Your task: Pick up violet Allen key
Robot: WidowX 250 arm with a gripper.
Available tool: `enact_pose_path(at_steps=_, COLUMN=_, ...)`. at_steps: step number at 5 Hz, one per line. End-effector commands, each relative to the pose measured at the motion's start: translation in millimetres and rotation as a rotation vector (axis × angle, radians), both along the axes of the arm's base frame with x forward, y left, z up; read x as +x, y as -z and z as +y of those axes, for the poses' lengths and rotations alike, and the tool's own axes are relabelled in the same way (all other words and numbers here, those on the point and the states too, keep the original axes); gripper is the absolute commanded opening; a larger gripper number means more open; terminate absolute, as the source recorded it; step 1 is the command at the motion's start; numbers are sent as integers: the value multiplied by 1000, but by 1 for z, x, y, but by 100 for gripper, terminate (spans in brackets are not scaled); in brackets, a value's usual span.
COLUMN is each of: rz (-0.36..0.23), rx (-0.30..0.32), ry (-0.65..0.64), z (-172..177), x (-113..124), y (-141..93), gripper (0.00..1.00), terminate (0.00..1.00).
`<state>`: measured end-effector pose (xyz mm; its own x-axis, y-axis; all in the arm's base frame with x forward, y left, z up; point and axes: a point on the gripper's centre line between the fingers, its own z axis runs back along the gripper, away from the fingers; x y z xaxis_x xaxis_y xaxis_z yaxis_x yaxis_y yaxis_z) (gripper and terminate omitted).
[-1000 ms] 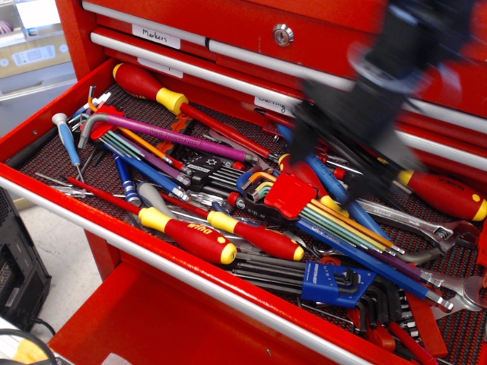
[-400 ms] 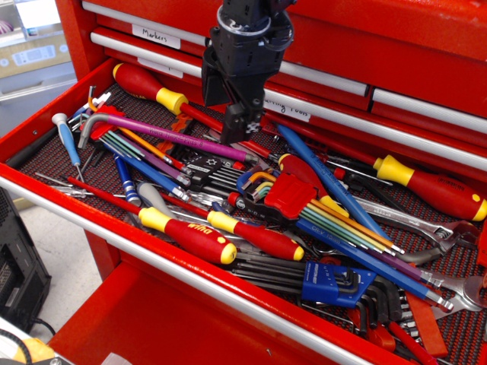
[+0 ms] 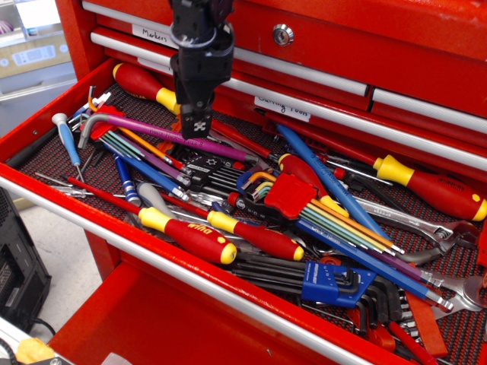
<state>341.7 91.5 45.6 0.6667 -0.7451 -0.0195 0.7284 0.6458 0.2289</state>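
The violet Allen key [image 3: 144, 129] lies in the open red tool drawer [image 3: 190, 270]. Its glossy violet shaft runs from the back left towards the middle. Its silvery bent end [image 3: 85, 126] points at the drawer's left side. My black gripper [image 3: 193, 125] hangs from above, just over the middle of the shaft. Its fingers point down with a small gap between them, and nothing is in them. Part of the shaft behind the fingers is hidden.
The drawer holds red-and-yellow screwdrivers [image 3: 190, 239], a long blue hex key [image 3: 327, 182], sets of thin coloured hex keys in red holders [image 3: 293, 194], a blue holder [image 3: 335, 283] and wrenches [image 3: 426, 228]. Closed red drawers [image 3: 342, 46] rise behind it.
My gripper swept from the right side of the drawer to the left and came down over the violet key's shaft. The tools have not moved.
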Motion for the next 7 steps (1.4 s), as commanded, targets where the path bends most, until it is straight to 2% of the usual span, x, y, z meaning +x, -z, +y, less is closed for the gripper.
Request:
enact_pose_path(at_steps=1, rz=-44, rx=-24, ry=90, z=23, x=23, y=10, gripper=100, terminate=0)
enact_pose_path(at_steps=2, rz=-12, rx=-64, ry=124, z=30, x=26, y=24, gripper=100, terminate=0)
enact_pose_path(at_steps=3, rz=24, rx=-102, ry=104, z=26, x=23, y=33, gripper=100, terminate=0)
enact_pose_path(at_steps=4, rz=33, rx=-112, ry=92, z=20, x=14, y=31, gripper=0, terminate=0)
enact_pose_path(at_steps=5, rz=41, rx=-92, ry=71, z=13, x=8, y=18, gripper=0, terminate=0)
enact_pose_path(at_steps=6, rz=58, rx=-14, ry=90, z=10, x=9, y=0, gripper=0, terminate=0)
enact_pose_path(at_steps=7, rz=90, rx=33, ry=102, z=7, x=9, y=-25, gripper=0, terminate=0)
